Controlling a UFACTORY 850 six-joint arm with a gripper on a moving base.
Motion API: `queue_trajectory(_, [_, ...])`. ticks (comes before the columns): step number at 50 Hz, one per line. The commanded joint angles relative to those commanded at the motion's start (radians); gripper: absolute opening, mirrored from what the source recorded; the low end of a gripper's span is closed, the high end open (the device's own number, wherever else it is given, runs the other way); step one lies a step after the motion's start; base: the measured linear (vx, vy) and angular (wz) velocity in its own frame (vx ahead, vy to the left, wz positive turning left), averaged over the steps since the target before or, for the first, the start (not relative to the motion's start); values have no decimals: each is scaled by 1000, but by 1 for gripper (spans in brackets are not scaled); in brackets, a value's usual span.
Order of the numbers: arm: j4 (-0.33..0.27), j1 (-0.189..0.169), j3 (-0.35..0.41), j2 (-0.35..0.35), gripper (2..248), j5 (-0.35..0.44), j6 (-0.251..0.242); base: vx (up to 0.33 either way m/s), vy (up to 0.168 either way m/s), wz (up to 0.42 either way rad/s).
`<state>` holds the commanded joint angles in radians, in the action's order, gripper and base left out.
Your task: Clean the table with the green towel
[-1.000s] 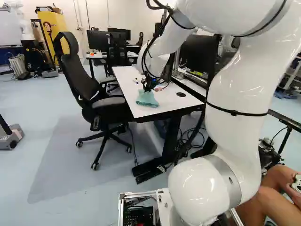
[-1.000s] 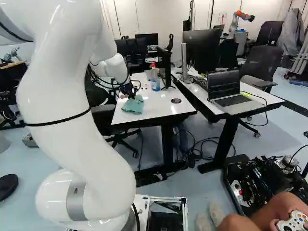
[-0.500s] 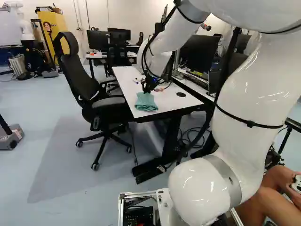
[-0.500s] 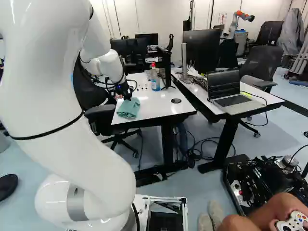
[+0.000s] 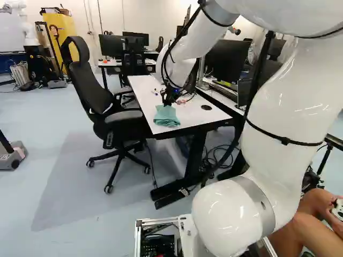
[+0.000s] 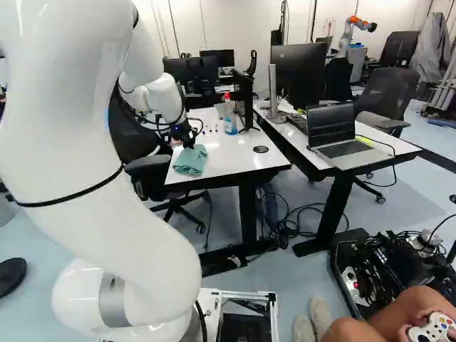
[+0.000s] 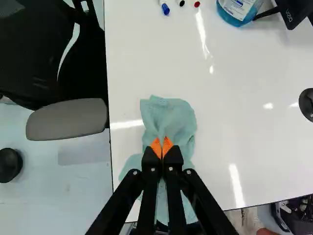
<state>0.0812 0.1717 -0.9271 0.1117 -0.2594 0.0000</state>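
My gripper is low over the near part of the white table, at the end of the arm reaching forward. Under its tips lies the green towel, crumpled on the tabletop near the chair-side edge; the right base view shows the same towel. In the wrist view the gripper has its orange pads together, with towel fabric pinched at the tips. The towel spreads ahead of the fingers and beneath them, partly hidden by them.
Markers and a blue spray bottle stand farther along the table. A black chair is beside it. On the adjoining desk are a laptop and monitor. Another robot is behind.
The arm has shifted, its upper part moving right in the left base view and the gripper slightly toward the chair side. The towel slid with it toward the table's near edge. The base stayed put.
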Motion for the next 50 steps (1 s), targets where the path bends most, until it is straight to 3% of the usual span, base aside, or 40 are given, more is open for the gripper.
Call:
queue_trajectory(23, [0,-24,-62,56,23,0,0,0,0,0])
queue_trajectory(50, [0,-107,-108,96,23,0,0,0,0,0])
